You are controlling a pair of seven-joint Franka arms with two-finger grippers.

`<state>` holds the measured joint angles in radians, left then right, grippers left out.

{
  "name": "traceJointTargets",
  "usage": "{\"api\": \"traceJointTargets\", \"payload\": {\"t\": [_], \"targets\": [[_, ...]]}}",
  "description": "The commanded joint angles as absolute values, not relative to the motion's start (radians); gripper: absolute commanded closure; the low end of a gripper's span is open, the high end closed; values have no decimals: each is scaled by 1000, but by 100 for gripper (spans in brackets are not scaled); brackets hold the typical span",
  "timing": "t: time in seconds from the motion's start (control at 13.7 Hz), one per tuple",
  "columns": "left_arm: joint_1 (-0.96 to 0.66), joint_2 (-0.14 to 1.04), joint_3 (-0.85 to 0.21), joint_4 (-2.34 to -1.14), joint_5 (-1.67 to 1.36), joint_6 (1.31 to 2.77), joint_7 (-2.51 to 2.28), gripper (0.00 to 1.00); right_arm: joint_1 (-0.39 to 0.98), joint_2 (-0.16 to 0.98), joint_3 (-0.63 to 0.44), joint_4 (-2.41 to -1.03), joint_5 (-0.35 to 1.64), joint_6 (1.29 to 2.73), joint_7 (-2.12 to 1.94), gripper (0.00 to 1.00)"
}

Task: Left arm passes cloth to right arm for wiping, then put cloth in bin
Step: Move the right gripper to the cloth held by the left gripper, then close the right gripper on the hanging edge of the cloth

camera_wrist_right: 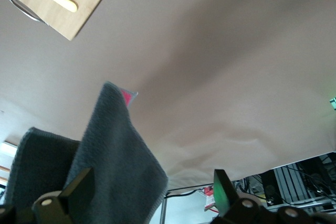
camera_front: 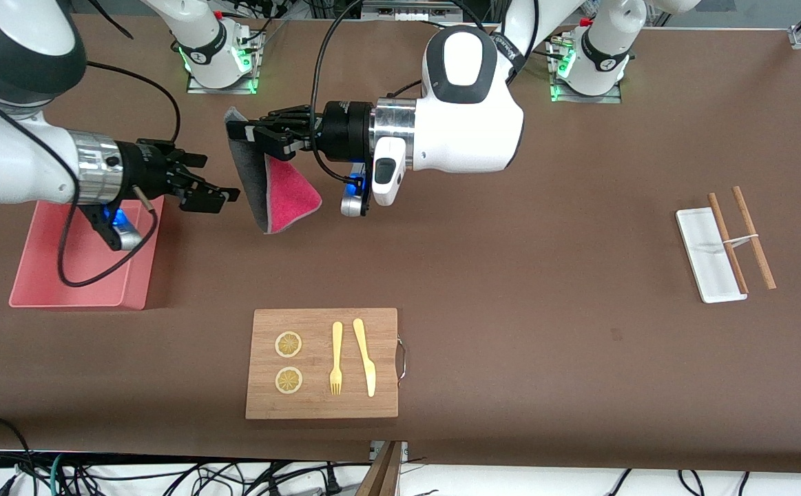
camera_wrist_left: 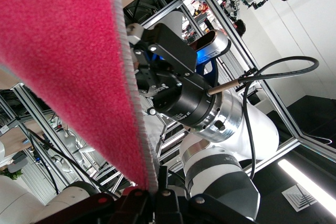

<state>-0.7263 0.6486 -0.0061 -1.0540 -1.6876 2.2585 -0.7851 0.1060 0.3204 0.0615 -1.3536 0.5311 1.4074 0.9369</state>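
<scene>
The cloth [camera_front: 273,193] hangs in the air over the bare table, grey face toward the right arm's end and pink face toward the left arm. My left gripper [camera_front: 238,131] is shut on its top corner; in the left wrist view the pink cloth [camera_wrist_left: 68,61] runs down into the left gripper [camera_wrist_left: 155,195]. My right gripper [camera_front: 213,178] is open right beside the cloth's grey face. The right wrist view shows the grey cloth [camera_wrist_right: 110,150] close by one finger [camera_wrist_right: 79,187] of the right gripper [camera_wrist_right: 149,192], not clamped. The pink bin [camera_front: 28,289] sits under the right arm.
A wooden cutting board [camera_front: 379,406] with two lemon slices, a fork and a knife lies nearer the front camera. A white board [camera_front: 700,238] with two wooden legs lies toward the left arm's end.
</scene>
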Motion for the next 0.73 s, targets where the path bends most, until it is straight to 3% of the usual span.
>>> {"api": "traceJointTargets", "payload": {"t": [0.0, 0.66], "targets": [[-736, 637, 5, -1069, -1709, 2264, -756, 100, 95, 330, 71, -1328, 551, 1428, 945, 0], [-729, 635, 5, -1077, -1709, 2261, -756, 100, 130, 360, 81, -1328, 614, 1540, 969, 0]]}}
